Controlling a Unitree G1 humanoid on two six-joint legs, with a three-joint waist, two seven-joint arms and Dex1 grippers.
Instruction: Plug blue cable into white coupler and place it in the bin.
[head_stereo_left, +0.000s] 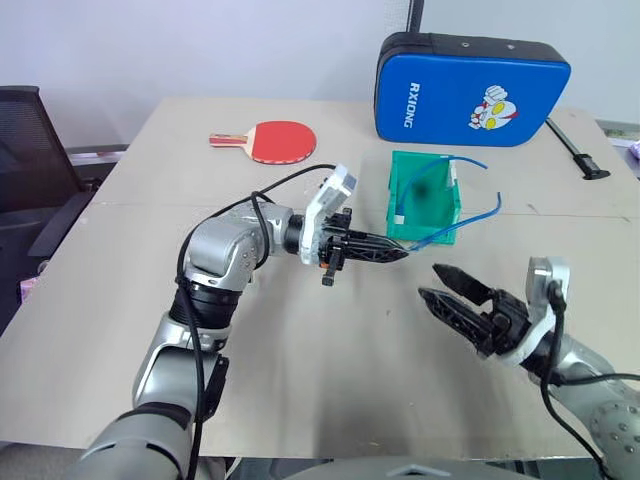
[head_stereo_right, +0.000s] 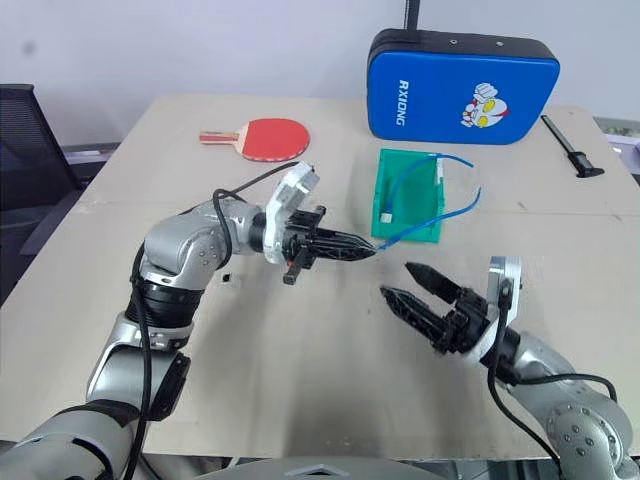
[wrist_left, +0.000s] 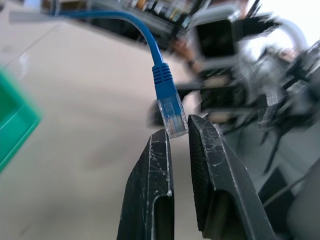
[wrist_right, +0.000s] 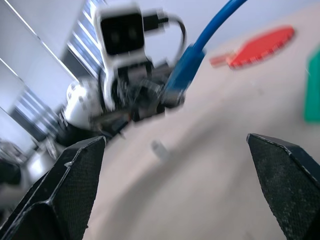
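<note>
You have the blue cable (wrist_left: 159, 60) in hand, but the plugging step is not done. Your left gripper (head_stereo_left: 395, 252) is clamped on the clear plug (wrist_left: 172, 116) at the cable's end, held above the worktop (head_stereo_left: 330, 350) just beside the near corner of the green bin (head_stereo_left: 440, 222). From there the cord runs up over the bin's near wall, and its other length loops across the bin's top and out past its far side, so part of the cable already hangs over the bin.

The white coupler is the open question. A tiny white block (head_stereo_right: 227, 278) lies on the worktop just beside your left elbow, and it may be the coupler, though it is too small to tell. If so, it is well apart from both grippers and unplugged.

Your right gripper (head_stereo_left: 447, 287) has its fingers spread wide and holds nothing. It hovers near the plug, pointing toward it. Fetching the coupler, mating and binning all remain.
</note>
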